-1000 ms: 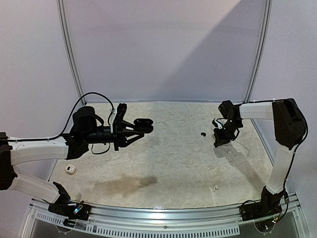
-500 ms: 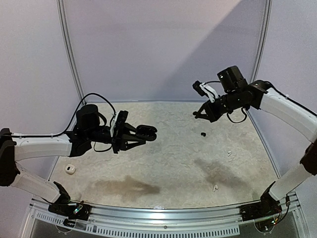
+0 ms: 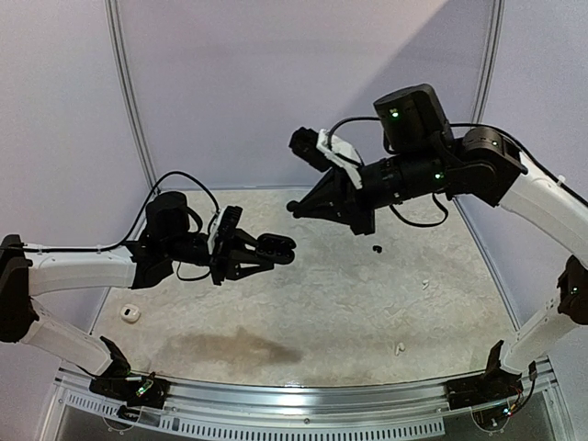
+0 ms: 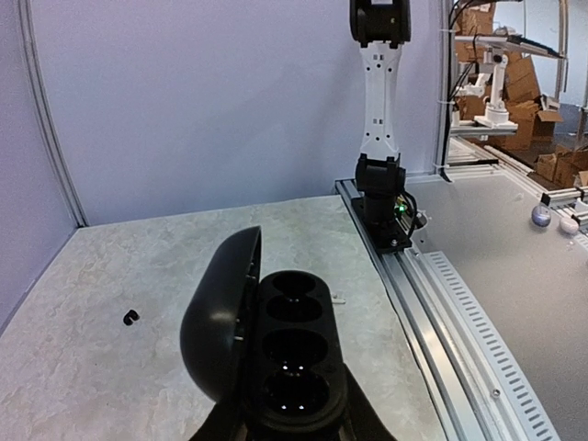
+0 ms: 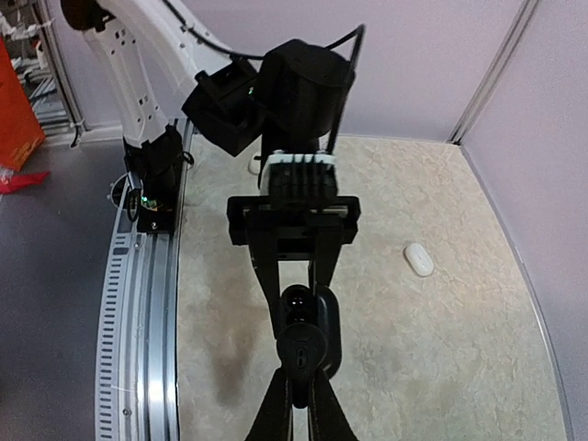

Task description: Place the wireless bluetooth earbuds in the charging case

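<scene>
**Right arm up off the table and over the open case**

A second ago my right gripper (image 3: 296, 209) was down at the far right of the table (image 3: 322, 303), beside the black earbud (image 3: 376, 249). It has since lifted and swung left. Its tips now hang just above and to the right of the charging case (image 3: 276, 246), near it but not touching.

The fingers are pressed together. In my right wrist view they meet in a thin dark point directly over the case, and I cannot tell whether a bud is pinched between them.

My left gripper (image 3: 260, 254) has barely moved. It is clamped on the body of the case and holds it off the table on the left, lid swung open. The wells I can see look empty.

The black earbud lies where it was. Two white earbuds (image 3: 424, 283) lie on the right, and a white case (image 3: 130, 314) sits at the near left.

I judge this to be the approach to insertion. If I carry a bud, the next job is lining it up over a well. If I don't, I must go back down.
</scene>
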Robot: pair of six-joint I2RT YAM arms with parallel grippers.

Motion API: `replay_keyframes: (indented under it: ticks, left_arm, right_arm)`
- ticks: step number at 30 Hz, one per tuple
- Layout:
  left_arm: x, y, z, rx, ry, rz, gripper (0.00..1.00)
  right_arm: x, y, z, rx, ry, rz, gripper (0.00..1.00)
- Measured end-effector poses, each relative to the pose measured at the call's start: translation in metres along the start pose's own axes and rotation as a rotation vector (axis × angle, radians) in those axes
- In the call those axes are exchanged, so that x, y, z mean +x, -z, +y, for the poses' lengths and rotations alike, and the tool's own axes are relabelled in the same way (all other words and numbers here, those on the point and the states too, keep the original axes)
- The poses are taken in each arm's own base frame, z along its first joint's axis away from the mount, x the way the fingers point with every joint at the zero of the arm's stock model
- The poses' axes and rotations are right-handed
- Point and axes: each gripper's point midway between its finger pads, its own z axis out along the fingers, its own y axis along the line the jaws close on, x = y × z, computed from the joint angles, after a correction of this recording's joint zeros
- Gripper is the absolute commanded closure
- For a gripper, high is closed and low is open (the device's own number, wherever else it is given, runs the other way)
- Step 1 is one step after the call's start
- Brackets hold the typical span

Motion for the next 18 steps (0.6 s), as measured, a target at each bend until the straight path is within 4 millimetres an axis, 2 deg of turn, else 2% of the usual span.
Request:
replay_keyframes:
  ticks: [4,8,13,18]
  left_arm:
    - [0.002,-0.001,0.001,-0.017,0.012,0.013,1.0]
    - [0.001,0.0,0.002,-0.034,0.012,0.018,1.0]
    - [0.003,0.0,0.003,-0.048,0.019,0.031,1.0]
    - [0.006,0.0,0.004,-0.061,0.022,0.045,1.0]
  right_arm:
    - [0.02,-0.026,0.012,-0.029,0.05,0.112,1.0]
    - [0.043,-0.042,0.017,-0.043,0.086,0.223,1.0]
    - [0.057,-0.049,0.015,-0.027,0.124,0.297,1.0]
    - [0.059,-0.052,0.008,-0.003,0.156,0.327,1.0]
